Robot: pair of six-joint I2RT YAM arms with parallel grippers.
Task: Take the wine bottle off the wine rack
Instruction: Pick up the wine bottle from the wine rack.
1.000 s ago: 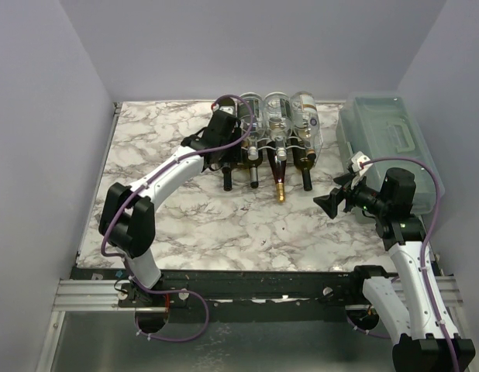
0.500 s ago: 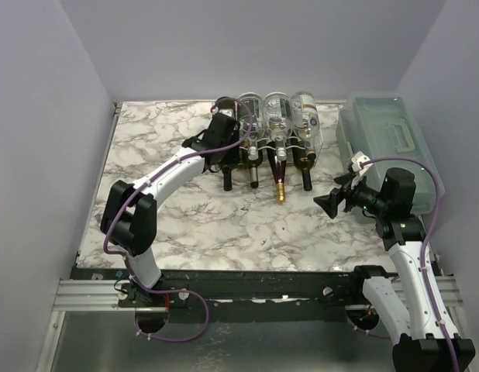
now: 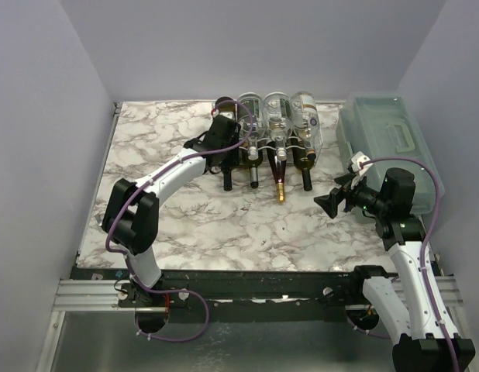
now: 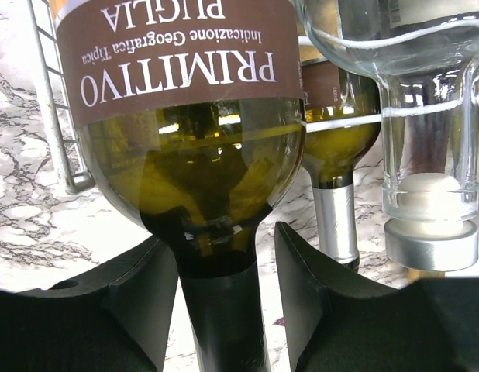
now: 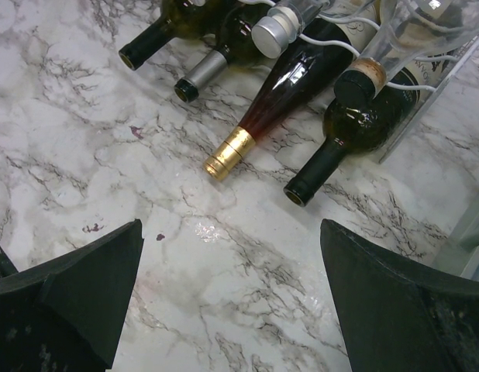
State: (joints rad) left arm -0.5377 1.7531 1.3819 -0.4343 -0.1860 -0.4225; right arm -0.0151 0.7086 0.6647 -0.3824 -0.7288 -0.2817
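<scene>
The neck of the wine bottle (image 4: pixel 185 155) fills most of the gap in the left claw (image 4: pixel 224 260); a silver-capped neck (image 4: pixel 335 225) crowds its right. Bare marble surface (image 5: pixel 84 116) lies open under the right claw (image 5: pixel 232 232)

The right gripper (image 5: pixel 230 248) hangs over the marble table (image 5: pixel 224 325). Its two black fingers (image 5: pixel 77 287) are spread wide, with only bare stone between them. Beyond them four bottle necks reach out from the white wire rack (image 5: pixel 326 44). The green bottle (image 5: pixel 158 35) is leftmost, followed by a silver-necked bottle (image 5: pixel 202 74), a red bottle (image 5: pixel 282 93) with gold foil, and a dark bottle (image 5: pixel 336 143). Above these lie a clear bottle (image 5: pixel 272 31) with a silver cap and a corked bottle (image 5: pixel 365 74). A small reddish stain (image 5: pixel 136 132) marks the table near the necks. A grey-green box (image 5: pixel 476 240) shows just beside the rack.
</scene>
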